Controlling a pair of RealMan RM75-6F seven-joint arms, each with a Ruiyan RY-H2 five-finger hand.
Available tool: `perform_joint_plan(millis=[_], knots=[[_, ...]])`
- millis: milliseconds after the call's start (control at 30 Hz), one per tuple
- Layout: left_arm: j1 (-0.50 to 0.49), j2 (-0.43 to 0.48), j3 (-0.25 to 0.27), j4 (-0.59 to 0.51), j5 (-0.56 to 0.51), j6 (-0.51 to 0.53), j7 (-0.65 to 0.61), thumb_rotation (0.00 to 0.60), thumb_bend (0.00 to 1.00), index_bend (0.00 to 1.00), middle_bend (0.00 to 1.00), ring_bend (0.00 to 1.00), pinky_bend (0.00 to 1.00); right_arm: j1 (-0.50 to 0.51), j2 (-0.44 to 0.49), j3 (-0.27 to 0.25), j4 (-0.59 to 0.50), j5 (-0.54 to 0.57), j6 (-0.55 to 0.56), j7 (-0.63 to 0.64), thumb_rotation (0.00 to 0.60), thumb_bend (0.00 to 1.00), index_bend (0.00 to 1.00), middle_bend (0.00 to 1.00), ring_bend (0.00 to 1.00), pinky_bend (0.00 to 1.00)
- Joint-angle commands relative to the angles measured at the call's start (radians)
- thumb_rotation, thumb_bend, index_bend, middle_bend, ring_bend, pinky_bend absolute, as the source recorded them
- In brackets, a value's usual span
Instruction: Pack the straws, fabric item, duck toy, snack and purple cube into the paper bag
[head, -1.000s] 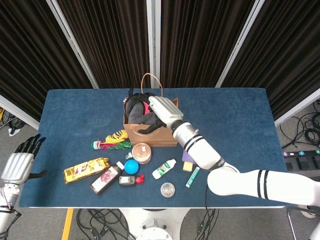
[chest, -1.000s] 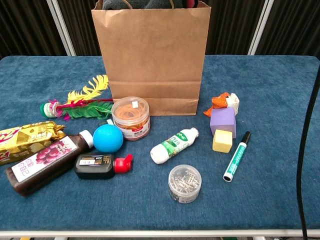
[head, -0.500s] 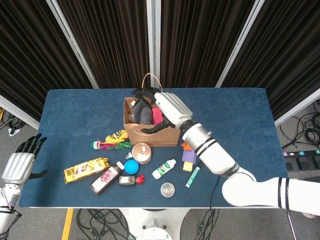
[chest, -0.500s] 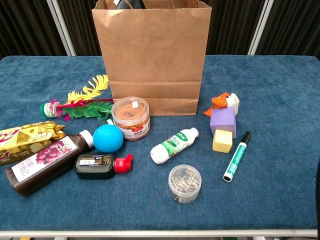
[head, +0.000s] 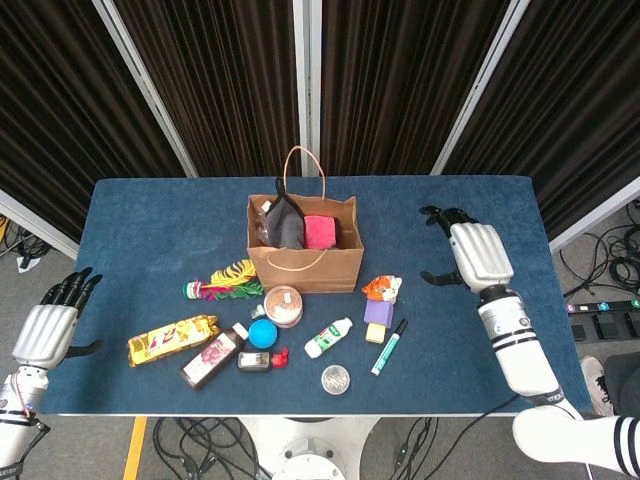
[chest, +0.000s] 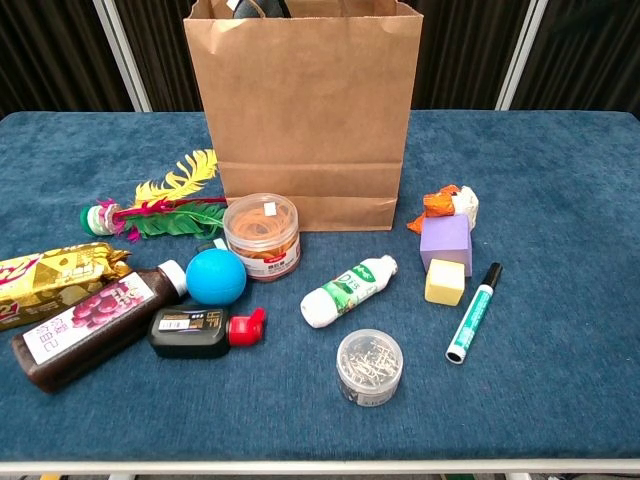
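Note:
The brown paper bag (head: 305, 268) (chest: 305, 110) stands upright at mid-table. A dark fabric item (head: 284, 222) and a pink item (head: 320, 231) lie inside it. Left of the bag lie the feathered straws (head: 225, 283) (chest: 160, 205). The gold-wrapped snack (head: 172, 340) (chest: 50, 280) is at the front left. Right of the bag, the orange and white duck toy (head: 381, 289) (chest: 447, 206) touches the purple cube (head: 378, 311) (chest: 446, 244). My right hand (head: 475, 255) hovers open over the table's right side, holding nothing. Beyond the left edge, my left hand (head: 48, 330) is open and holds nothing.
In front of the bag lie a rubber-band jar (chest: 262, 234), a blue ball (chest: 215, 276), a juice bottle (chest: 90, 325), a small black bottle (chest: 200, 330), a white bottle (chest: 348, 290), a clip jar (chest: 369, 365), a yellow block (chest: 445, 281) and a green marker (chest: 473, 311).
My right hand has come out of the bag and swung away to the table's right side, leaving the dark fabric inside. The left hand has barely moved.

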Motion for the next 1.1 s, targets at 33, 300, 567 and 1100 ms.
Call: perform_joint_plan(millis=[33, 300, 567, 1100], knots=[[0.000, -0.001, 0.001, 0.001, 0.002, 0.002, 0.000, 0.600, 0.06, 0.08, 0.03, 0.00, 0.17, -0.065, -0.113, -0.073, 0.156, -0.071, -0.030, 0.038, 0.600, 0.00, 0.21, 0.30, 0.19, 0.34], [0.007, -0.002, 0.003, 0.009, 0.002, 0.013, -0.005, 0.600, 0.06, 0.08, 0.03, 0.00, 0.17, -0.082, -0.311, -0.066, 0.435, -0.144, -0.088, 0.083, 0.600, 0.00, 0.21, 0.30, 0.19, 0.35], [0.011, -0.004, 0.005, 0.034, 0.005, 0.020, -0.016, 0.600, 0.06, 0.08, 0.03, 0.00, 0.17, -0.101, -0.532, -0.013, 0.647, -0.200, -0.092, 0.187, 0.600, 0.00, 0.22, 0.29, 0.16, 0.33], [0.013, -0.004, 0.001, 0.058, 0.000, 0.020, -0.039, 0.600, 0.06, 0.08, 0.03, 0.00, 0.17, -0.118, -0.689, 0.038, 0.732, -0.274, -0.126, 0.249, 0.600, 0.00, 0.20, 0.19, 0.05, 0.19]])
